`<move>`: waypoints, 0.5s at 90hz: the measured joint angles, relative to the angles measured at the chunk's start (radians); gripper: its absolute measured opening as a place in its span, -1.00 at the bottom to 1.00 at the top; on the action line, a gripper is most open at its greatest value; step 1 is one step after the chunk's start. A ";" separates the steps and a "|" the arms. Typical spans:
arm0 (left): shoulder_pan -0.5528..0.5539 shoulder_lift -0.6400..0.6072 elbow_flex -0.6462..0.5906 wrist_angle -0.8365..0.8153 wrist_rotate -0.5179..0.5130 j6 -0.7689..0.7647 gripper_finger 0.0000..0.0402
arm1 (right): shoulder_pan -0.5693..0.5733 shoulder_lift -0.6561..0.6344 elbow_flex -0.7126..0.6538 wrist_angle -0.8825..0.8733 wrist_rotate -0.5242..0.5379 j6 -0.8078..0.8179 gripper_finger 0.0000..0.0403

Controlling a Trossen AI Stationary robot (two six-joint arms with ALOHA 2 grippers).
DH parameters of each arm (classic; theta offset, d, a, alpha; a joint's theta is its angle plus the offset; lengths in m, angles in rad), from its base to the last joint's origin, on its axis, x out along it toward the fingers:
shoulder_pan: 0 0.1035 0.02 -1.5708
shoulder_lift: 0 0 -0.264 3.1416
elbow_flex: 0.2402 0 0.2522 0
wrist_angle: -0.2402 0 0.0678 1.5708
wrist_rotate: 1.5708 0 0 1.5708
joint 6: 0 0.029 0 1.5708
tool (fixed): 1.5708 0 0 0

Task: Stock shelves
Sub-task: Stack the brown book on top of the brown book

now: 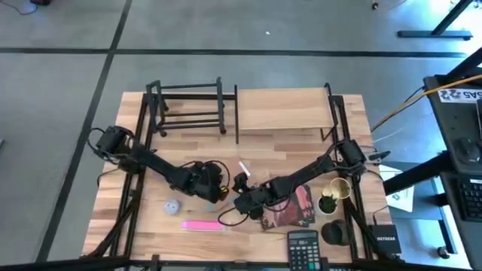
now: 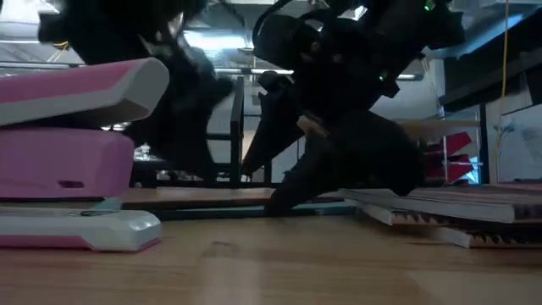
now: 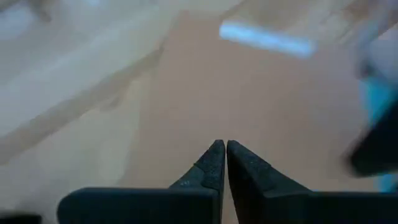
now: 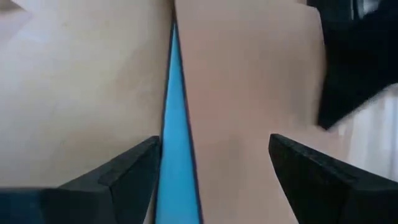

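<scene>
A thin flat thing with a plain brown cover (image 3: 205, 87) and a blue edge (image 4: 176, 124) lies flat on the table's middle. It shows low in the low view (image 2: 229, 202). My left gripper (image 1: 220, 194) is shut, its tips (image 3: 221, 149) over the brown cover. My right gripper (image 1: 239, 203) is open, with the blue edge running between its fingers (image 4: 214, 158). The wood shelf (image 1: 282, 109) and the black bar rack (image 1: 188, 109) stand at the far edge. My left gripper points its shut fingertips (image 3: 211, 158) down at the brown cover; I cannot tell whether they touch it. My right gripper has a finger (image 4: 124, 171) on each side of the blue edge, slanting down; I cannot tell whether either touches the flat thing.
A pink stapler (image 1: 202, 224) and a small grey round thing (image 1: 172, 205) lie near the front left. A red magazine (image 1: 294, 207), a calculator (image 1: 303, 245), a potted plant (image 1: 328, 203), a yellow cup (image 1: 340, 188) and a black cup (image 1: 335, 232) crowd the front right.
</scene>
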 joint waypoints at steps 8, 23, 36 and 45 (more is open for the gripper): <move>0.021 0.033 0.005 0.042 0.047 -0.007 -1.00 | 0.000 0.013 0.001 0.018 0.001 -0.060 0.41; 0.035 0.070 0.004 0.098 0.114 0.017 -1.00 | 0.007 0.045 0.003 0.055 0.081 -0.103 0.41; 0.033 0.073 0.005 0.096 0.128 0.017 -1.00 | 0.034 0.034 0.004 0.062 0.182 -0.056 0.41; 0.033 0.073 0.005 0.095 0.128 0.018 -1.00 | 0.053 0.016 -0.001 0.061 0.250 -0.056 0.41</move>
